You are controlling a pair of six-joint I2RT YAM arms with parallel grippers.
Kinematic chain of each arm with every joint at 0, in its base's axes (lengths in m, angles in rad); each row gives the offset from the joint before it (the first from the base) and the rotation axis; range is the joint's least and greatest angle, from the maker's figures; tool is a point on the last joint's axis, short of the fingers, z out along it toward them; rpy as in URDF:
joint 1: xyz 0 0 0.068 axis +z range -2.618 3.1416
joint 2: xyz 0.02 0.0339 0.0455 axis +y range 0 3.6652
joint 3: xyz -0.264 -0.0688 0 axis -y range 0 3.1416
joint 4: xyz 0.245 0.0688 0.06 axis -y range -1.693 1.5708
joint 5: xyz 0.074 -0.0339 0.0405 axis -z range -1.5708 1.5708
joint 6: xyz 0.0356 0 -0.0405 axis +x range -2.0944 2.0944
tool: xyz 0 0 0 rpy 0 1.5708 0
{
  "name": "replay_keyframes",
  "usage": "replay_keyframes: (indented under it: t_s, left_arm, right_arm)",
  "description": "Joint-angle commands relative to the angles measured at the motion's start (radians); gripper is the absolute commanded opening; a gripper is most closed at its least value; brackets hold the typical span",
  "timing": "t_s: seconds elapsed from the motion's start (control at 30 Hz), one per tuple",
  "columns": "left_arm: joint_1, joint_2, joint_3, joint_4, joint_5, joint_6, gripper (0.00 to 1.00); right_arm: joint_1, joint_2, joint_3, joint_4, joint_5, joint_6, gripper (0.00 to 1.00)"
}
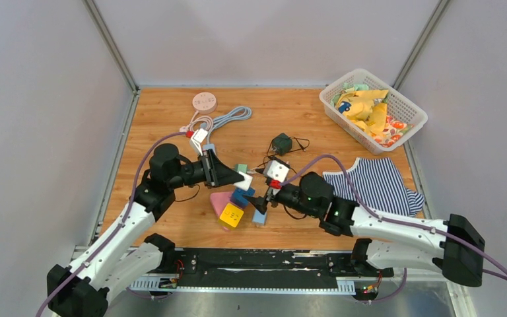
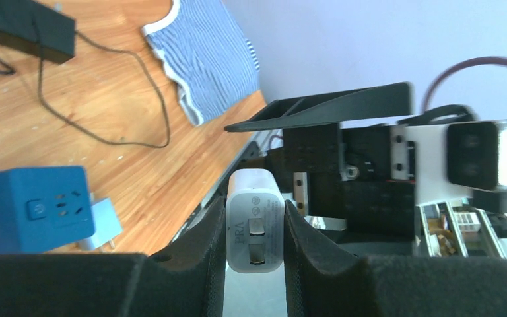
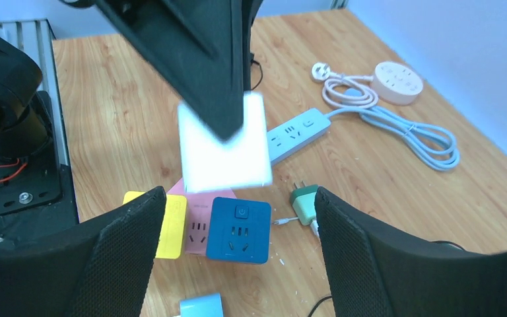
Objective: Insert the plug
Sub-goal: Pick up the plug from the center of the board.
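My left gripper [image 1: 232, 174] is shut on a white plug [image 1: 243, 180] and holds it above the table; in the left wrist view the plug [image 2: 255, 224] sits between the fingertips [image 2: 212, 232] with its two flat prongs facing the camera. A blue socket cube [image 1: 241, 196] lies on the table just below it, its socket face showing in the right wrist view [image 3: 239, 230]. My right gripper [image 1: 264, 198] is open and empty, just right of the cube. In the right wrist view the held plug [image 3: 224, 148] hangs above the cube, between the wide-apart fingers [image 3: 129, 254].
A pink cube [image 1: 219, 200] and a yellow cube [image 1: 231, 215] touch the blue one. A light-blue plug [image 1: 259, 216], green plug [image 1: 240, 168], black adapter [image 1: 281, 142] and power strip [image 1: 201, 139] lie nearby. Basket [image 1: 403, 109] back right, striped shirt [image 1: 376, 185] right.
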Motion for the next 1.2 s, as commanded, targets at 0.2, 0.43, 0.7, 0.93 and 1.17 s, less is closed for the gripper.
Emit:
replay_keyframes:
  t_s: [0.2, 0.43, 0.7, 0.93, 1.17]
  left_arm:
    - [0.001, -0.035, -0.004, 0.301, 0.079, -0.283, 0.0]
    - [0.001, -0.017, -0.117, 0.636, 0.071, -0.54, 0.0]
    - [0.001, -0.01, -0.18, 0.765, 0.06, -0.631, 0.0]
    - [0.001, -0.018, -0.197, 0.766, 0.059, -0.645, 0.0]
    - [0.001, -0.022, -0.201, 0.769, 0.057, -0.648, 0.0]
  right_arm:
    - [-0.004, -0.145, -0.186, 0.411, -0.056, 0.003, 0.8]
    - [-0.002, -0.087, -0.264, 0.742, -0.107, -0.049, 0.78]
    - [-0.001, -0.031, -0.212, 0.755, -0.144, -0.067, 0.74]
    - [-0.002, 0.0, -0.194, 0.786, -0.138, -0.085, 0.72]
    - [-0.002, 0.033, -0.159, 0.807, -0.14, -0.093, 0.71]
